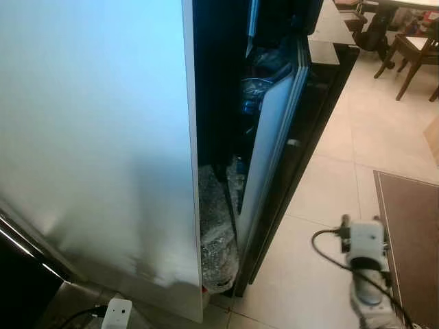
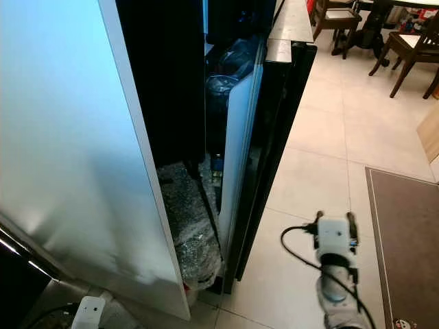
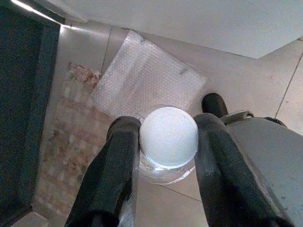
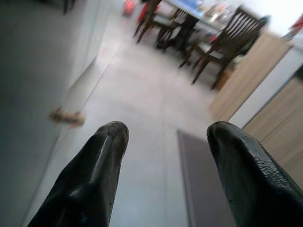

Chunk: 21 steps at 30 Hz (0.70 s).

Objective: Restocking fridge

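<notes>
Between the left claw's [image 3: 163, 156] fingers sits a white-lidded jar [image 3: 168, 142]; right claw [image 4: 165, 142] spread wide.

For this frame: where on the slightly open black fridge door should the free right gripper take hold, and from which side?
Probably the door's free vertical edge facing the tiled floor, approached from the robot's right. The door stands only narrowly ajar, so that edge is exposed, and the gap beside the white inner panel looks tight. The right gripper is open and empty; the left gripper holds a white-capped jar.
</notes>
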Available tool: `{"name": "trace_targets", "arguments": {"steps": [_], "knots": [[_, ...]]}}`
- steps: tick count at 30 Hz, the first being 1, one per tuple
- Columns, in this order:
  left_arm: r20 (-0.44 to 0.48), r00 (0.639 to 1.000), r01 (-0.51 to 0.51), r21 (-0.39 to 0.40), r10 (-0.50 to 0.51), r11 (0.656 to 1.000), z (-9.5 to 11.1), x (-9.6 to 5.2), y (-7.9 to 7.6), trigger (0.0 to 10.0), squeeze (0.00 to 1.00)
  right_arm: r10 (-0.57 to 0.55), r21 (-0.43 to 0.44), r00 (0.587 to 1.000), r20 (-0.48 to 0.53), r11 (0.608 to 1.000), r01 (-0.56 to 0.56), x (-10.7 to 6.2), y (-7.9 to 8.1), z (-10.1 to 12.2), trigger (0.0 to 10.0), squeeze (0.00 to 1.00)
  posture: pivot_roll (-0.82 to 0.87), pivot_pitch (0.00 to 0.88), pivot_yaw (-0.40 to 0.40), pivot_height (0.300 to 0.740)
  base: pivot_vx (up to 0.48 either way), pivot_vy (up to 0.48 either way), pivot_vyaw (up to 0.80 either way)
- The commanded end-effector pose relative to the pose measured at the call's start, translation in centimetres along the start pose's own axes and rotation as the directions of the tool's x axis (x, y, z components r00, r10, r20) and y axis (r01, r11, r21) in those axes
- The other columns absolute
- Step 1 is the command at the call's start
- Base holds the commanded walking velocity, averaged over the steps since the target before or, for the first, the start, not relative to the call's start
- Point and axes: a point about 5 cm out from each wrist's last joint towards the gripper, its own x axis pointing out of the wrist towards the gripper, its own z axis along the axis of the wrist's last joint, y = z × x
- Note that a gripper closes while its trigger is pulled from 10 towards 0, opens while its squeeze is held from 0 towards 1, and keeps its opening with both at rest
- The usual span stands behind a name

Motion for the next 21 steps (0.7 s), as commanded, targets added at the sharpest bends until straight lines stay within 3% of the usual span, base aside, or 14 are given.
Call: {"name": "trace_targets", "arguments": {"steps": [1, 3, 6, 8, 12, 16, 18, 20, 21], "knots": [[-0.013, 1.0, 0.004, 0.012, -0.004, 1.0, -0.3, 0.0, -0.1, 10.0, 0.0, 0.067, -0.031, 0.992, -0.109, 0.997, -0.07, -0.7, 1.2, -1.5, 10.0, 0.0, -0.14, 0.021, -0.022, 0.74, 0.0, 0.0, 0.0], [-0.014, 1.0, 0.006, 0.013, -0.006, 1.0, -0.3, 0.0, -0.1, 10.0, 0.0, 0.16, -0.03, 0.956, -0.244, 0.985, -0.172, -1.5, 2.5, -3.2, 10.0, 0.0, -0.15, 0.021, -0.021, 0.74, 0.0, 0.0, 0.0], [-0.015, 1.0, 0.007, 0.013, -0.007, 1.0, -0.3, 0.0, -0.2, 10.0, 0.0, 0.23, -0.049, 0.923, -0.307, 0.965, -0.257, -2.0, 3.4, -3.9, 10.0, 0.0, -0.14, 0.021, -0.022, 0.74, 0.0, 0.0, 0.0], [-0.017, 1.0, 0.007, 0.013, -0.006, 1.0, -0.3, 0.0, -0.2, 10.0, 0.0, 0.328, -0.016, 0.883, -0.336, 0.935, -0.354, -2.5, 4.6, -4.1, 10.0, 0.0, -0.14, 0.021, -0.023, 0.74, 0.0, 0.0, 0.0], [-0.02, 1.0, 0.005, 0.011, -0.005, 1.0, -0.4, -0.1, -0.1, 10.0, 0.0, 0.435, 0.037, 0.858, -0.274, 0.896, -0.442, -2.3, 6.0, -2.9, 10.0, 0.0, -0.14, 0.023, -0.026, 0.74, 0.0, 0.0, 0.0], [-0.024, 1.0, 0.004, 0.011, -0.003, 1.0, -0.6, -0.1, -0.1, 10.0, 0.0, 0.56, 0.05, 0.787, -0.258, 0.821, -0.568, -2.3, 7.3, -2.2, 10.0, 0.0, -0.14, 0.023, -0.027, 0.74, 0.0, 0.0, 0.0], [-0.025, 1.0, 0.004, 0.011, -0.004, 1.0, -0.6, -0.1, -0.1, 10.0, 0.0, 0.579, 0.058, 0.777, -0.248, 0.809, -0.584, -2.3, 7.5, -2.0, 10.0, 0.0, -0.14, 0.023, -0.027, 0.74, 0.0, 0.0, 0.0], [-0.026, 1.0, 0.003, 0.011, -0.003, 1.0, -0.7, -0.1, -0.1, 10.0, 0.0, 0.649, 0.079, 0.742, -0.165, 0.759, -0.646, -2.1, 8.5, -0.5, 10.0, 0.0, -0.14, 0.024, -0.028, 0.74, 0.0, 0.0, 0.0], [-0.026, 1.0, 0.003, 0.011, -0.003, 1.0, -0.7, -0.1, -0.1, 10.0, 0.0, 0.654, 0.083, 0.741, -0.151, 0.755, -0.65, -2.0, 8.6, -0.3, 10.0, 0.0, -0.14, 0.024, -0.028, 0.74, 0.0, 0.0, 0.0]]}}
